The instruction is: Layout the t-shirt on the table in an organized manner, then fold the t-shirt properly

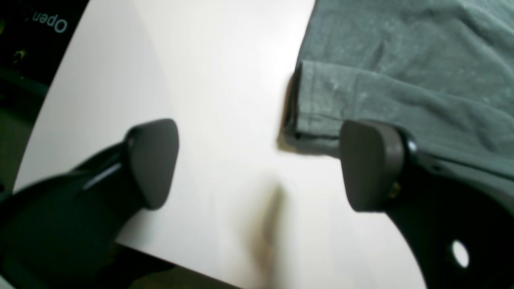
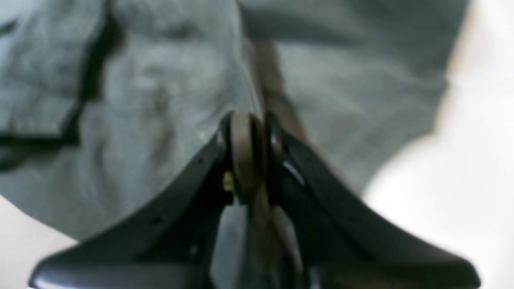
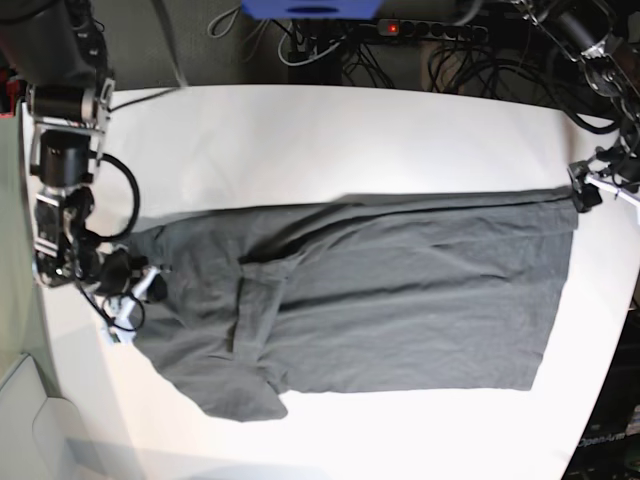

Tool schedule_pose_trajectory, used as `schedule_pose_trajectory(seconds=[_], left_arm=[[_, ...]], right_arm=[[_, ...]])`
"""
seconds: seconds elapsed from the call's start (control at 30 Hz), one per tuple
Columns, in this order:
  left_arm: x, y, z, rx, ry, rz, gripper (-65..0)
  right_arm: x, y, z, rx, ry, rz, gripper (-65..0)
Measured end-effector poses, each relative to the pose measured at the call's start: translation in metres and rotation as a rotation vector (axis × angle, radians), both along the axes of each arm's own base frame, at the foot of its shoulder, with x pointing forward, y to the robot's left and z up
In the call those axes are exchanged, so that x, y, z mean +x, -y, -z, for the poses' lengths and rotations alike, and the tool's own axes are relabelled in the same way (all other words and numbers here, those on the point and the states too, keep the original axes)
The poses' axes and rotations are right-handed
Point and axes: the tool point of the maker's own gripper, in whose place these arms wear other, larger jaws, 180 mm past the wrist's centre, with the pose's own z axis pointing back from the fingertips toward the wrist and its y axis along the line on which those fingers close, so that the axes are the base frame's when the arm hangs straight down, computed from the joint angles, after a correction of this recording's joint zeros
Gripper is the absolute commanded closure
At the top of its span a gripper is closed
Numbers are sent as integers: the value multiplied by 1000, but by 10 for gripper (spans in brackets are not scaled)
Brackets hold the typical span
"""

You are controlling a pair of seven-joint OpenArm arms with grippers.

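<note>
- Dark charcoal-grey cloth t-shirt (image 3: 400, 300) lies wrinkled across the middle of the white smooth table (image 3: 300, 140).
- Right gripper (image 2: 249, 152) pinches cloth near one end; the thin hold may slip.
- Left gripper (image 1: 257, 164), spread beside the hem corner, may close on nothing.

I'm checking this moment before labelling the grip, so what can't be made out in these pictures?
- Right gripper: right wrist view is blurred; whether cloth of the t-shirt sits between the pads is unclear.
- Same gripper in the base view: too small, tangled with cables.
- Left gripper: in the base view, cut off by the edge of the picture.
- Neck label: not visible anywhere among the folds.
- Table: near corners cut off.
</note>
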Motion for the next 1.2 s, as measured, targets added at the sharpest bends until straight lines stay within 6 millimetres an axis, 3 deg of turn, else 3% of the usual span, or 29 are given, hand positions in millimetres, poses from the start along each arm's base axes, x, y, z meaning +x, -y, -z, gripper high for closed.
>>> schedule_pose_trajectory(seconds=[0.17, 0.3, 0.47, 0.67, 0.77, 0.97, 1.2], left_arm=[[4, -1, -2, 2, 6, -3, -618], [13, -1, -8, -2, 33, -1, -618], [10, -2, -7, 2, 22, -4, -618], [10, -1, -6, -1, 24, -2, -618], [5, -1, -4, 0, 13, -1, -618], [2, -1, -1, -1, 5, -1, -618], [4, -1, -2, -1, 10, -1, -618]], right_arm=[[-27, 0, -19, -82, 50, -42, -47], [-28, -19, -34, -71, 107, -70, -46], [-41, -17, -21, -89, 64, -74, -48], [-12, -21, -46, -81, 132, -71, -60], [1, -21, -51, -69, 138, -65, -137], [5, -18, -39, -51, 84, -50, -352], [15, -19, -25, 15, 92, -14, -376]])
